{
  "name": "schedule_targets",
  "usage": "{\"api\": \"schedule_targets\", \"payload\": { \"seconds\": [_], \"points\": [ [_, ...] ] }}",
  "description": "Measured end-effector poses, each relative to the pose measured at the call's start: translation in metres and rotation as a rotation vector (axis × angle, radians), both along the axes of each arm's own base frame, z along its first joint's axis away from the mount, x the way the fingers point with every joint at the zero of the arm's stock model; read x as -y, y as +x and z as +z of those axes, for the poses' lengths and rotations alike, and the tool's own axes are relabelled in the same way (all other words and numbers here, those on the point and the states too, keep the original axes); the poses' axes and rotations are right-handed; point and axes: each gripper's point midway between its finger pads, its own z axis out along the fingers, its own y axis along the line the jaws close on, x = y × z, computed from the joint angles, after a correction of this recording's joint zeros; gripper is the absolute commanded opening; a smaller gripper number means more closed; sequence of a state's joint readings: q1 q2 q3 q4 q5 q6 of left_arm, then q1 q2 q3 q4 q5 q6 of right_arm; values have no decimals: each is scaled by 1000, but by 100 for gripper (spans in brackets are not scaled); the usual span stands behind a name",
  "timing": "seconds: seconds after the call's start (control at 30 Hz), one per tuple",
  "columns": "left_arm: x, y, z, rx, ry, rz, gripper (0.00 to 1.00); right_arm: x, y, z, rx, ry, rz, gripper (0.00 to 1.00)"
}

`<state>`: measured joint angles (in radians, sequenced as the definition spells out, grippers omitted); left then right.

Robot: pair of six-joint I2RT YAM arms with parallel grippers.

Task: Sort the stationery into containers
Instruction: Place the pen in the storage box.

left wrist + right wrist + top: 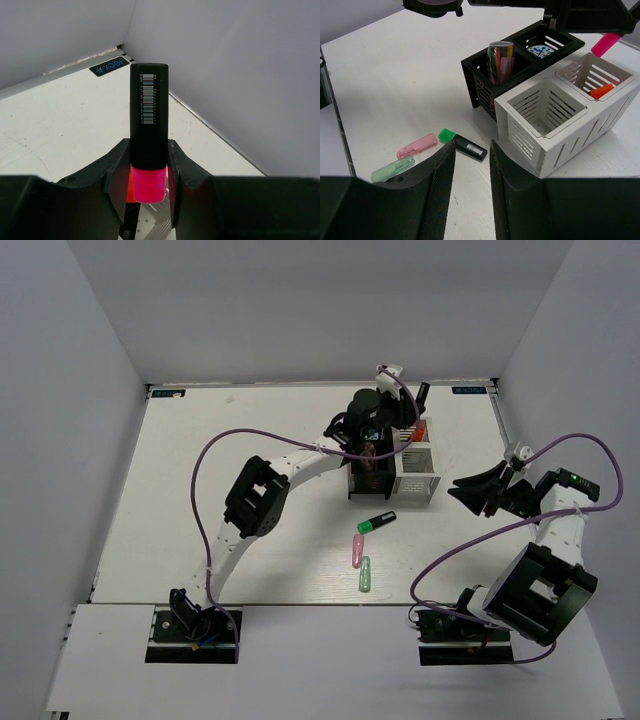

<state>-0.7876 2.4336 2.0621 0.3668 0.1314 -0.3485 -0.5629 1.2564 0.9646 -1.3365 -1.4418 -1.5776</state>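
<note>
Left gripper [149,167]: I see it clenched on the pink-capped highlighter [149,115], with 1 finger on each side of the black barrel just above the cap.
Pink-capped highlighter: it is upright, cap down, with the barcode end pointing up. From the right wrist camera, its pink tip hangs over the far compartment of the white organizer [555,145].
Contact: I cannot tell whether that cap touches anything inside the compartment.
Right gripper [472,165]: released. Its 2 fingers stand apart with the green-capped highlighter on the table [200,490] showing between them. It hovers to the right of the white organizer in the top view, well apart from the left gripper.
White organizer: it has 2 compartments with slotted walls. The far one holds an orange-capped highlighter [600,91], leaning toward a corner.
Black organizer [477,85]: it has 2 compartments and slatted sides, and it stands just beside the white one, on its left in the top view.
Metallic cylinder [500,62]: it is upright in the black organizer's near compartment, its top rising above the rim.
Tape roll [540,50]: blue and white, it lies flat in the black organizer's far compartment.
Green-capped highlighter [462,143]: it lies flat on the table, near the organizers on their near side.
Pink capsule [417,145]: it lies on the table just beside the green cap.
Green capsule [392,169]: it lies on the table just beside the pink capsule, on the side toward the arm bases.
</note>
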Motion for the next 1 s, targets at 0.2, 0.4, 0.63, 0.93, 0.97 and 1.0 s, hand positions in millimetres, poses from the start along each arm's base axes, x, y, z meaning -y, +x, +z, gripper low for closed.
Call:
{"api": "schedule_targets", "payload": {
  "seconds": [0.2, 0.4, 0.63, 0.93, 0.97, 1.0],
  "points": [
    [0, 1, -21, -31, 42, -1, 0, 0, 1, -1, -2, 2, 0, 39],
    [1, 0, -38, -60, 78, -8, 7, 2, 1, -1, -2, 3, -5, 40],
    [1, 0, -50, -78, 112, -9, 38, 2, 1, 0, -3, 4, -8, 43],
    [0, 0, -51, -78, 130, -9, 65, 3, 1, 0, -2, 4, -13, 48],
    [0, 0, -49, -77, 129, -9, 66, 3, 1, 0, -2, 4, -13, 48],
    [0, 0, -48, -78, 128, -9, 66, 3, 1, 0, -2, 4, -14, 48]
  ]
}}
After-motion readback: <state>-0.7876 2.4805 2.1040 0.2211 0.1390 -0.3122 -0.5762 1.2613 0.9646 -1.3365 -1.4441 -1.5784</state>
